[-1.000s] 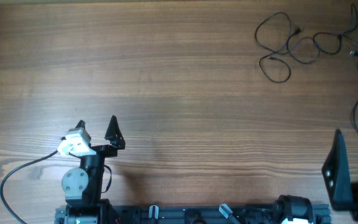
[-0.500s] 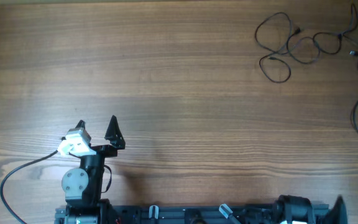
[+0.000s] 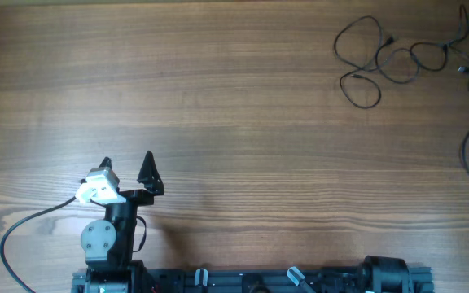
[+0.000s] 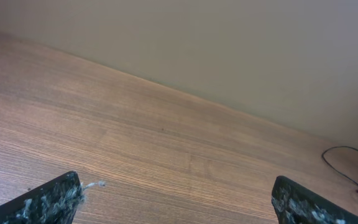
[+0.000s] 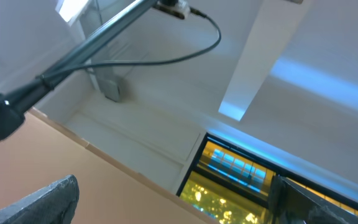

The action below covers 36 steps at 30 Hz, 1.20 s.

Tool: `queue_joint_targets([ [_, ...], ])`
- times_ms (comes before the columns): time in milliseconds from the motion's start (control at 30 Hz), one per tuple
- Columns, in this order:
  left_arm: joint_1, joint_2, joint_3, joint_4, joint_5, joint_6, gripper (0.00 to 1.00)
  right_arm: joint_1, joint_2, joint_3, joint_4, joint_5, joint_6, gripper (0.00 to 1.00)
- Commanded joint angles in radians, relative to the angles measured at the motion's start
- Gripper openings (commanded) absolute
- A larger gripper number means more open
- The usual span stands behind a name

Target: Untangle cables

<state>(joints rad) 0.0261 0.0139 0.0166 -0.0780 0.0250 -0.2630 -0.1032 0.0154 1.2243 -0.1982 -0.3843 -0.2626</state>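
Cables (image 3: 389, 61): thin dark cords in loose tangled loops, small silvery plugs, far right corner of the matte wood-grain table (image 3: 234, 122). Left gripper (image 3: 126, 167) near the front edge, well apart from them, fingers spread wide. Thick black wire (image 3: 23, 228) curls beside its arm. Right gripper (image 5: 174, 208) faces the ceiling, fingers apart

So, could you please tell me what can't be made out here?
Overhead: the cable loop at the right edge is cut off, so its ends are unseen.
Overhead: the bunched cables are too thin to tell which crosses over which.
Overhead: the right end effector is out of frame; its wrist camera sees mostly ceiling.
Left wrist: one cable is cut by the right edge.
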Motion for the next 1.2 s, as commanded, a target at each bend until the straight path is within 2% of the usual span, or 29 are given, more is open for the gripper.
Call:
queue_joint_targets([
  [0,-0.002,-0.01,-0.01,0.004,0.008,0.024,1.0,0.03,-0.01,-0.004,-0.002,0.009,-0.029,1.0],
  [433,-0.002,-0.006,-0.01,0.003,0.009,0.031,1.0,0.025,-0.01,-0.009,-0.063,0.008,-0.025,1.0],
  [533,-0.002,-0.006,-0.01,0.004,0.016,0.16,1.0,0.015,-0.01,-0.01,-0.08,0.008,-0.024,1.0],
  [733,-0.002,-0.006,-0.01,0.004,0.02,0.335,1.0,-0.023,-0.01,-0.054,-0.076,0.008,-0.024,1.0],
  [1067,-0.002,-0.006,-0.01,0.004,0.016,0.338,1.0,-0.066,-0.01,-0.151,-0.018,0.008,-0.024,1.0],
  [1167,-0.002,-0.006,-0.01,0.004,0.016,0.338,1.0,-0.064,-0.01,-0.166,-0.009,-0.051,-0.024,1.0],
])
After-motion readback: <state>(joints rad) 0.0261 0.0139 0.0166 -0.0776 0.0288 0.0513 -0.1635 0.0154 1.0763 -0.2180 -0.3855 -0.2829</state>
